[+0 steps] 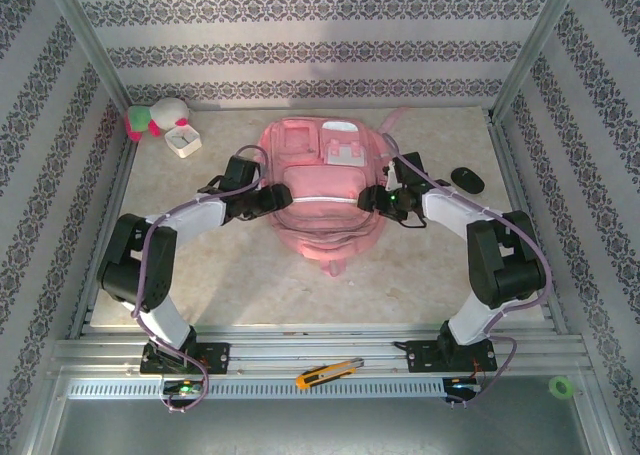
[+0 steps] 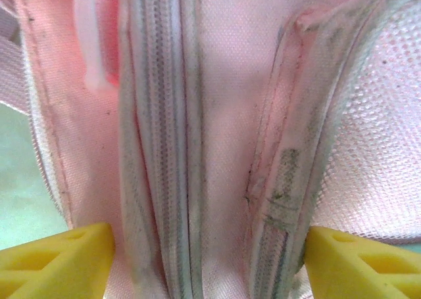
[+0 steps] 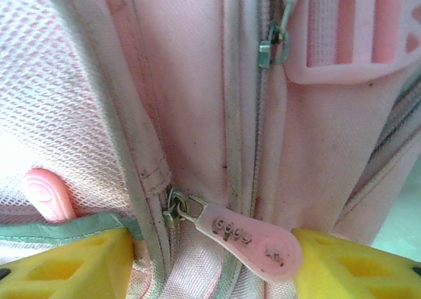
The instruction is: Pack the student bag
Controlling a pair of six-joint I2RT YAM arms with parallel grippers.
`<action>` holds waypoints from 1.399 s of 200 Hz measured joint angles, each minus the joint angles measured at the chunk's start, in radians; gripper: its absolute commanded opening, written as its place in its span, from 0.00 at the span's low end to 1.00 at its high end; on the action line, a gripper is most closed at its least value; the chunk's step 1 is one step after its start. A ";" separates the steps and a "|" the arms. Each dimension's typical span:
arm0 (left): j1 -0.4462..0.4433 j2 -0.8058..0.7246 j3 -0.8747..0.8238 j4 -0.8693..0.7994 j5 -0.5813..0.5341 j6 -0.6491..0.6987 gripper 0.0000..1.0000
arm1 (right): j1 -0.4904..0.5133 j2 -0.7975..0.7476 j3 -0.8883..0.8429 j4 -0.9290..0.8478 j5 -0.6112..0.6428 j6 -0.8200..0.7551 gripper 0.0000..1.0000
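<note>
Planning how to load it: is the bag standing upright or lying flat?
Lying flat. In the top view the bag is spread out on the table, its front facing up.

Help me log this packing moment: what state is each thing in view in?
student bag, lying flat on the table, front up
left hand, open, astride a zip seam of the bag
right hand, open, astride the pink zip pull
pink zip pull, ungripped, against one finger
front zip, closed along the stretch in view
utility knife, on the front rail, blade too small to tell
</note>
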 measured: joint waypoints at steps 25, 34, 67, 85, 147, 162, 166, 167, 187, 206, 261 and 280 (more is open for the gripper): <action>0.000 -0.061 0.027 -0.064 -0.093 0.052 1.00 | -0.002 -0.097 0.016 -0.124 0.048 -0.042 0.63; 0.001 -0.120 0.026 -0.091 -0.145 0.082 0.99 | -0.008 -0.163 0.025 -0.180 0.069 -0.061 0.64; 0.000 -0.473 -0.076 -0.020 -0.383 0.254 1.00 | -0.048 -0.473 0.064 -0.238 0.140 -0.140 0.98; 0.000 -0.657 -0.235 0.127 -0.523 0.369 1.00 | -0.061 -0.623 0.035 -0.186 0.198 -0.192 0.98; 0.002 -0.557 -0.764 0.686 -0.737 0.671 0.99 | -0.172 -0.684 -0.448 0.180 0.367 -0.354 0.98; 0.003 -0.432 -0.811 0.842 -0.759 0.718 0.99 | -0.192 -0.639 -0.536 0.265 0.374 -0.385 0.98; 0.005 -0.393 -0.816 0.885 -0.761 0.729 0.99 | -0.195 -0.626 -0.552 0.289 0.374 -0.394 0.98; 0.006 -0.379 -0.819 0.906 -0.764 0.732 0.99 | -0.196 -0.622 -0.559 0.300 0.373 -0.398 0.98; 0.018 -0.176 -0.835 1.168 -0.756 0.781 0.99 | -0.196 -0.547 -0.624 0.471 0.354 -0.438 0.98; 0.031 -0.079 -0.838 1.286 -0.716 0.809 0.99 | -0.196 -0.478 -0.636 0.572 0.320 -0.462 0.98; 0.188 -0.060 -0.760 1.338 -0.624 0.734 0.99 | -0.196 -0.355 -0.652 0.878 0.302 -0.472 0.98; 0.200 -0.064 -0.697 1.289 -0.609 0.709 0.99 | -0.196 -0.284 -0.568 0.854 0.314 -0.478 0.98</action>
